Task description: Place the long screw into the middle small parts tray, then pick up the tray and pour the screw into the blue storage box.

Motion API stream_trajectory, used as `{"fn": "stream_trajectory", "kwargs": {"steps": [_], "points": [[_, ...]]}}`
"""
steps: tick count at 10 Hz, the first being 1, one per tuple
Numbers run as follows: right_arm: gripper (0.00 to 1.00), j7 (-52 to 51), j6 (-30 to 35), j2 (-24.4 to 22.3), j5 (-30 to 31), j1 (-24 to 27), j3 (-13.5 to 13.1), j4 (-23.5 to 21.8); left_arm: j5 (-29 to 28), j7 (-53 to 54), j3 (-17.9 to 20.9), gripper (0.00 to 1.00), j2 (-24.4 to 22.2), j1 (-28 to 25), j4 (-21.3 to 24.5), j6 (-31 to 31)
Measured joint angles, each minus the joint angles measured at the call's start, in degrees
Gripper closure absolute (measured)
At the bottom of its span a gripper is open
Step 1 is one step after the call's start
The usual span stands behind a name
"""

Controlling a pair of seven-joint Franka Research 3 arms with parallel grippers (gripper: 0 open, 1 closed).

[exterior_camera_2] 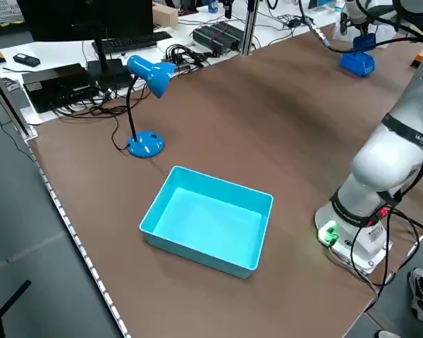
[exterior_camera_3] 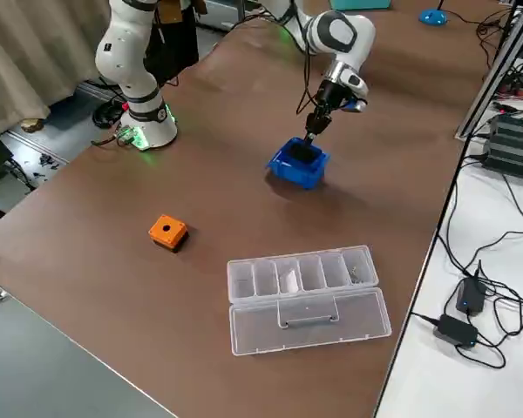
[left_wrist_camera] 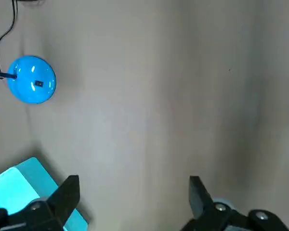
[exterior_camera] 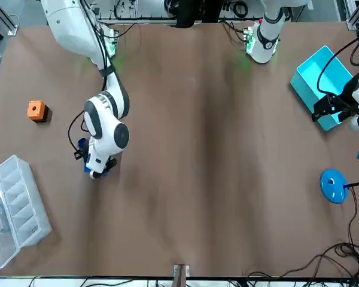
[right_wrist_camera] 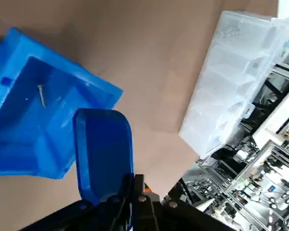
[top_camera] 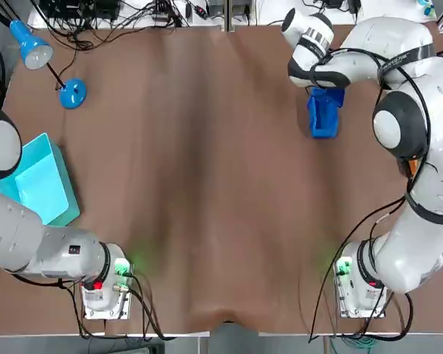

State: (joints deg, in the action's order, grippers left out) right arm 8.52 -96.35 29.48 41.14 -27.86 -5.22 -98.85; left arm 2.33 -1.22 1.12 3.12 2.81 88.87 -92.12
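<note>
Long screw point(right_wrist_camera: 41, 95): 1, lying inside blue storage box point(right_wrist_camera: 14, 115). Small parts tray point(right_wrist_camera: 105, 154): 1, above box, clenched in right jaws. Left jaws: released, over table point(left_wrist_camera: 159, 96).

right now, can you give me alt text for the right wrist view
The right gripper, shut on the edge of a small blue tray, holds it close by the open blue storage box, where a long screw lies inside. A clear compartment case sits on the brown table beyond.

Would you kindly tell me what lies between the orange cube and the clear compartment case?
Nothing: in the right side view the table is bare between the orange cube and the clear compartment case.
</note>
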Motion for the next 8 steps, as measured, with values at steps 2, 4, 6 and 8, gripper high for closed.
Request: {"fn": "stream_trajectory", "kwargs": {"steps": [2, 4, 6, 8], "points": [[0.96, 6.2, 0.5, 0.0, 0.4, -1.5, 0.1, -0.3, 0.0, 0.0, 0.0, 0.0, 0.1, 0.0, 0.0, 0.0], [0.96, 6.9, 0.6, 0.0, 0.4, -1.4, 0.0, -0.5, 0.0, 0.0, 0.0, 0.0, 0.1, 0.0, 0.0, 0.0], [0.96, 5.1, 0.6, -0.1, -0.3, -0.9, -0.1, 0.0, 0.0, 0.0, 0.0, 0.0, 0.1, 0.0, 0.0, 0.0], [0.96, 0.6, 0.5, -1.3, -4.8, -0.2, -0.1, 2.6, 0.0, 0.0, 0.0, 0.0, 0.1, 0.0, 0.0, 0.0]]}}
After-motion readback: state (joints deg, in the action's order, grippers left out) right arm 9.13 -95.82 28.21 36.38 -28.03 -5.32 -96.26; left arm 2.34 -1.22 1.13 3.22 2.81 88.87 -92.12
